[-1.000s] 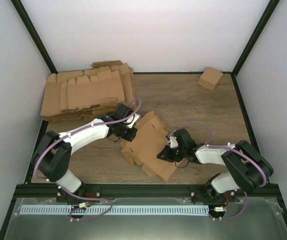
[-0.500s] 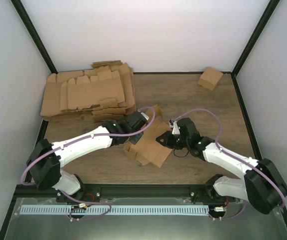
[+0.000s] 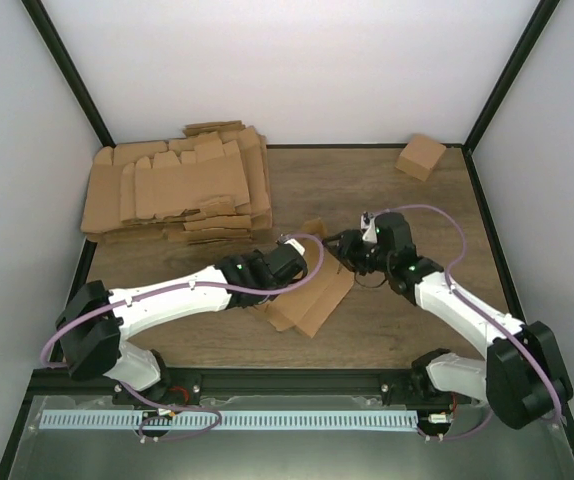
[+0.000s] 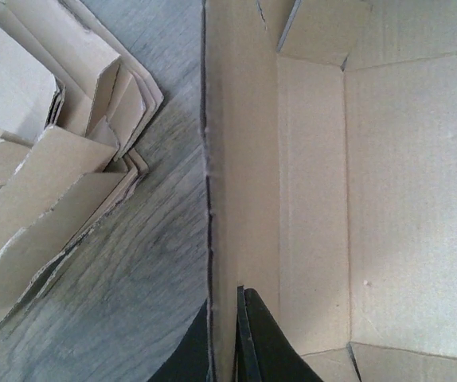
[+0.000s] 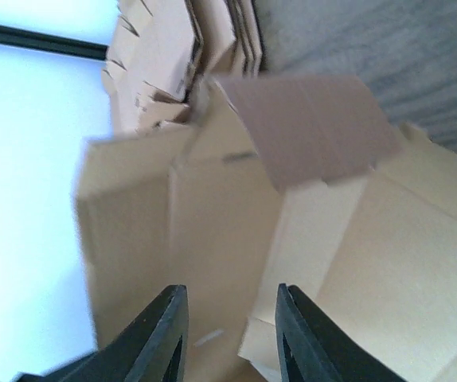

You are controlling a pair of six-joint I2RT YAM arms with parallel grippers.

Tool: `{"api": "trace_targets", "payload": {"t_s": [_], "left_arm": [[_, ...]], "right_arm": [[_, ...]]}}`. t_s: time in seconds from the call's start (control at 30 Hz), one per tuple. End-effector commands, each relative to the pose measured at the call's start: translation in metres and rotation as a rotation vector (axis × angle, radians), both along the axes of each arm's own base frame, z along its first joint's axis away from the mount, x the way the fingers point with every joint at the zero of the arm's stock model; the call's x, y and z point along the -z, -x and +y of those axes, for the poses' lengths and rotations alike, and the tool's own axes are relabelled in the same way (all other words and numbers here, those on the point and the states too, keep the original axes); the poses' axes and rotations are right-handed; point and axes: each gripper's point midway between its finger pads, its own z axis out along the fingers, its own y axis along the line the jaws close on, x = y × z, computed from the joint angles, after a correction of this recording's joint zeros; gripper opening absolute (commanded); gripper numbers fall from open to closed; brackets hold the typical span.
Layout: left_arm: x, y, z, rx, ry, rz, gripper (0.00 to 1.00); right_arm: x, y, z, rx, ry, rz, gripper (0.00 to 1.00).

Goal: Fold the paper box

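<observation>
Wooden table (image 3: 387,190) with the paper box (image 3: 319,298) lying partly opened at centre. Left gripper (image 4: 224,318) pinches one wall's edge; right gripper (image 5: 230,302) gapes, holding nothing. Hold that pinch firm while right pushes the flap (image 5: 308,127) along its crease.

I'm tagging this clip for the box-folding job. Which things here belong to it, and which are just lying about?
In the job: paper box; left end effector, pinching its wall; right end effector, open.
Lying about: pile of cardboard blanks; small carton, far right.
</observation>
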Motion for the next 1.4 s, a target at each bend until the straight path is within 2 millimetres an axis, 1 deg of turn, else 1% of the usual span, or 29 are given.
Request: {"api": "trace_targets", "payload": {"t_s": [0.0, 0.1, 0.2, 0.23, 0.3, 0.33, 0.53, 0.77, 0.9, 0.97, 1.07, 1.1, 1.17, 1.23, 1.27, 1.33, 1.37], "left_arm": [[0.0, 0.0, 0.002, -0.002, -0.026, -0.051, 0.04], [0.001, 0.002, 0.002, 0.002, -0.045, -0.067, 0.04], [0.002, 0.003, 0.002, -0.002, -0.07, -0.079, 0.04], [0.004, 0.003, 0.002, -0.003, -0.082, -0.081, 0.04], [0.008, 0.004, 0.001, -0.002, -0.109, -0.088, 0.04], [0.009, 0.004, 0.001, -0.001, -0.123, -0.092, 0.04], [0.017, 0.003, -0.001, -0.005, -0.193, -0.115, 0.04], [0.02, -0.001, -0.004, -0.017, -0.234, -0.133, 0.04], [0.022, -0.001, -0.005, -0.016, -0.242, -0.134, 0.04], [0.023, -0.001, -0.006, -0.012, -0.252, -0.135, 0.04], [0.026, -0.002, -0.006, -0.015, -0.263, -0.135, 0.04], [0.027, -0.002, -0.005, -0.017, -0.265, -0.136, 0.04], [0.029, -0.002, -0.005, -0.019, -0.269, -0.135, 0.05], [0.03, -0.001, -0.007, -0.017, -0.259, -0.126, 0.11], [0.031, 0.0, -0.009, -0.01, -0.248, -0.116, 0.16], [0.031, 0.002, -0.013, 0.001, -0.219, -0.093, 0.29], [0.029, 0.003, -0.015, 0.008, -0.197, -0.08, 0.36]], "right_arm": [[-0.039, -0.022, 0.013, -0.033, -0.12, -0.018, 0.34], [-0.048, -0.029, 0.023, -0.066, -0.159, -0.012, 0.38], [-0.055, -0.036, 0.027, -0.064, -0.167, -0.012, 0.41], [-0.056, -0.038, 0.029, -0.065, -0.17, -0.009, 0.46], [-0.057, -0.04, 0.031, -0.072, -0.178, 0.003, 0.59], [-0.057, -0.041, 0.033, -0.078, -0.183, 0.012, 0.61], [-0.051, -0.041, 0.044, -0.107, -0.182, 0.052, 0.62], [-0.021, -0.038, 0.051, -0.109, -0.14, 0.146, 0.59], [-0.008, -0.04, 0.055, -0.113, -0.127, 0.17, 0.58], [-0.003, -0.04, 0.059, -0.125, -0.124, 0.183, 0.55], [0.0, -0.039, 0.069, -0.158, -0.132, 0.187, 0.47], [0.001, -0.039, 0.071, -0.168, -0.131, 0.188, 0.42], [0.003, -0.04, 0.074, -0.18, -0.13, 0.189, 0.29], [0.004, -0.042, 0.076, -0.184, -0.128, 0.187, 0.16], [0.005, -0.042, 0.076, -0.187, -0.126, 0.188, 0.1], [0.005, -0.045, 0.078, -0.194, -0.123, 0.182, 0.02], [0.005, -0.046, 0.079, -0.198, -0.121, 0.179, 0.01]]}}
